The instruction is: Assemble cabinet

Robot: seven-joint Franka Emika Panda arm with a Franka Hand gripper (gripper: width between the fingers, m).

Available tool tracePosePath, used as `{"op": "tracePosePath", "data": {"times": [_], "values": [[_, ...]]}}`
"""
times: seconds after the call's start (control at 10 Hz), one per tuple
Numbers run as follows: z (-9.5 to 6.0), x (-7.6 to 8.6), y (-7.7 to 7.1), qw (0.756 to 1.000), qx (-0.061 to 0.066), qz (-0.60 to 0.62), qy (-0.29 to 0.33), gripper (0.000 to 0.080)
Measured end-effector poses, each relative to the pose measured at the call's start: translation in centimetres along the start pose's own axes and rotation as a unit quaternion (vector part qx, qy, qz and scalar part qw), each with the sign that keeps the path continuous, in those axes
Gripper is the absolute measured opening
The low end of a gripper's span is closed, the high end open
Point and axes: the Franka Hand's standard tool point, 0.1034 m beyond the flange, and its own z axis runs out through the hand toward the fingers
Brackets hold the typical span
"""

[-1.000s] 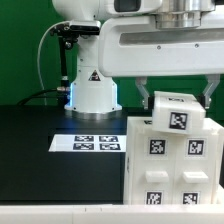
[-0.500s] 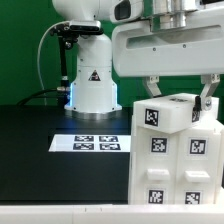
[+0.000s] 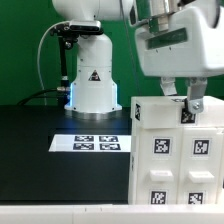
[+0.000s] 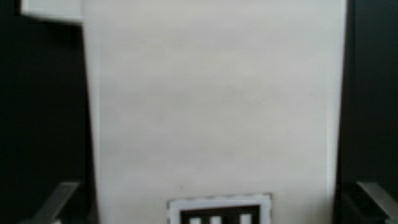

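1. Cabinet [image 3: 172, 150]: a white boxy body bearing square tags, standing on the black table [image 3: 40, 125] at the front corner on the exterior view's right.
2. Gripper [image 3: 180, 106]: set over the cabinet's top edge, one finger [image 3: 195, 108] down against a top piece. In the wrist view the fingers flank a white panel [image 4: 214, 100] on both sides, the jaws spread wide across it; whether the pads press it cannot be told.
3. Marker board [image 3: 92, 143]: flat on the table, before the robot base [image 3: 92, 85], apart from the cabinet.
4. Judgement: the straddling pose suits seating or turning the top piece.
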Motion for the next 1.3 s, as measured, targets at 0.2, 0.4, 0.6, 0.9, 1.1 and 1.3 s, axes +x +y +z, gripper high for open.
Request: {"op": "tracePosePath", "data": {"times": [0.2, 0.4, 0.6, 0.9, 1.1, 1.3], "values": [[0.0, 0.0, -0.3, 0.998, 0.008, 0.062, -0.001, 0.0553], [0.1, -0.1, -0.3, 0.999, 0.008, 0.049, -0.001, 0.0553], [0.1, -0.1, -0.3, 0.999, 0.008, 0.045, -0.001, 0.077], [-1.4, -0.7, -0.5, 0.999, 0.011, 0.035, -0.006, 0.0798], [-4.1, -1.3, -0.8, 0.999, 0.015, 0.03, -0.025, 0.0796], [-3.5, -1.3, -0.7, 0.999, 0.014, 0.027, -0.023, 0.0796]]}}
